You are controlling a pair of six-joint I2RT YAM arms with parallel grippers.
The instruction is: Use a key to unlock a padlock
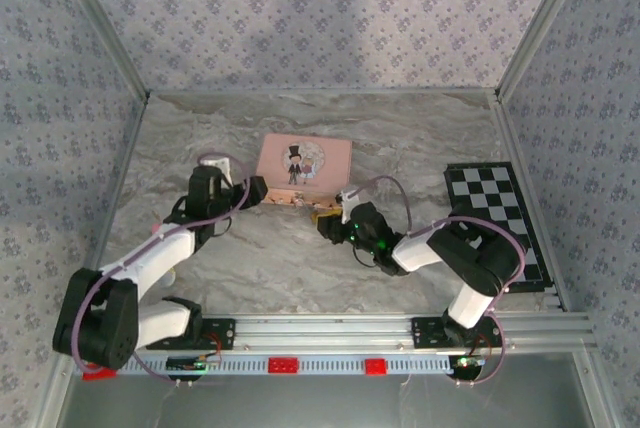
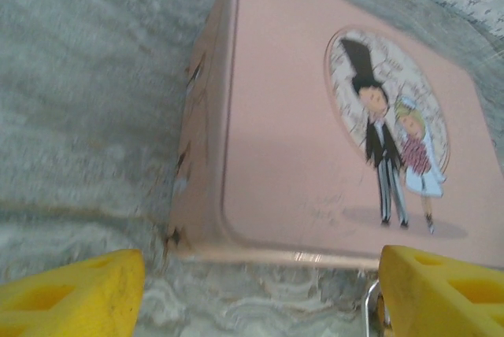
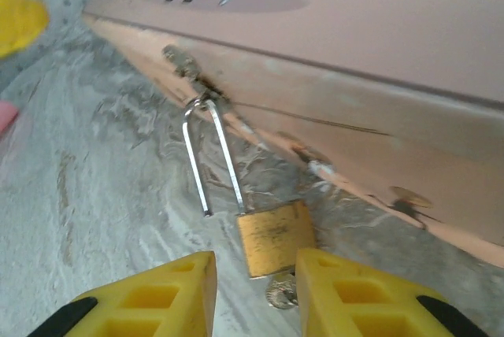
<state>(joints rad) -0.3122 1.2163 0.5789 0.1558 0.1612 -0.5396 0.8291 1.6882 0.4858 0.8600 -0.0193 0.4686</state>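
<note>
The small brass padlock [image 3: 274, 235] lies on the marble table against the front of the pink box [image 3: 354, 30]. Its silvery shackle [image 3: 227, 160] is hooked through the box's hasp, with one leg free of the body. A round silver key [image 3: 281, 291] head pokes out under the padlock's lower end. My right gripper [image 3: 256, 262] is open, with its yellow fingers on either side of the key and the padlock's lower edge, touching neither. My left gripper [image 2: 260, 266] stands wide open just before the box's front edge [image 2: 299, 257], the shackle [image 2: 370, 301] by its right finger.
A black-and-white chessboard [image 1: 495, 213] lies at the right of the table. The pink box [image 1: 303, 163] sits mid-table with both grippers, left [image 1: 255, 191] and right [image 1: 330, 223], close at its near side. Patterned walls enclose the table on three sides.
</note>
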